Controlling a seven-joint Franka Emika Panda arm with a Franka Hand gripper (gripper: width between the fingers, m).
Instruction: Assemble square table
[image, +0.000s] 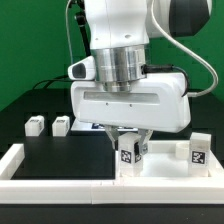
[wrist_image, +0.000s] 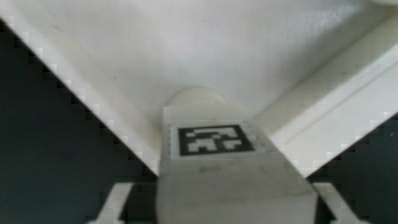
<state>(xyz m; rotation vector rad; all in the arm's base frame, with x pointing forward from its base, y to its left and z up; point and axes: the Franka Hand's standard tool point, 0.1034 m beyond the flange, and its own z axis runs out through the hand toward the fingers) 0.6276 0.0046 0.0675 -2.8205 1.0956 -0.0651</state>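
Observation:
My gripper (image: 128, 143) is shut on a short white leg (image: 127, 155) with a black-and-white tag and holds it upright over the near left corner of the white square tabletop (image: 160, 168). In the wrist view the leg (wrist_image: 214, 140) stands between my two fingers (wrist_image: 121, 200), with my gripper (wrist_image: 224, 197) above a corner of the tabletop (wrist_image: 196, 50). A second leg (image: 197, 150) stands upright at the tabletop's near right corner. Two more legs (image: 34, 126) (image: 61, 125) lie on the dark table at the exterior view's left.
The long white low wall (image: 20, 160) runs along the front and left of the workspace. The arm's wide white body (image: 130, 100) hides the middle of the table behind it. A cable hangs at the exterior view's right.

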